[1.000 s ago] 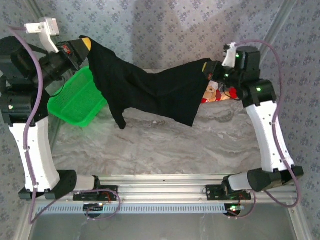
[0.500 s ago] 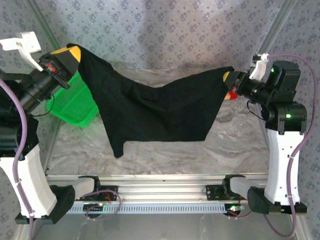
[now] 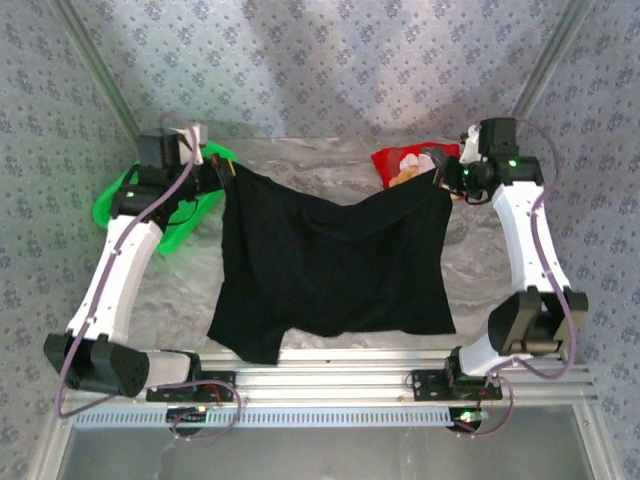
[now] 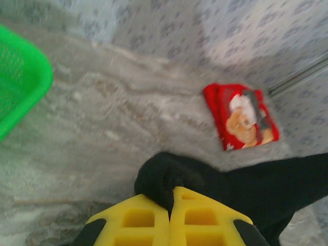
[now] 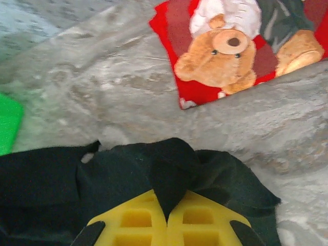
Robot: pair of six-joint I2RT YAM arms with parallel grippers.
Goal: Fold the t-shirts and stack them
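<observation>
Between L hand (image 4: pixel 170 199), R hand (image 5: pixel 166 204), black tee (image 3: pixel 330 260) held

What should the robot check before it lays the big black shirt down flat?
1. Left gripper shut on a corner of the black t-shirt: ok.
2. Right gripper shut on the other corner: ok.
3. Top edge pulled straight between them: not ok, it sags in the middle.
4. Bottom edge smooth: not ok, the lower left hangs longer and bunched.
5. Red t-shirt folded and apart from the black one: ok.
6. Green basket off to the side of the cloth: ok.
</observation>
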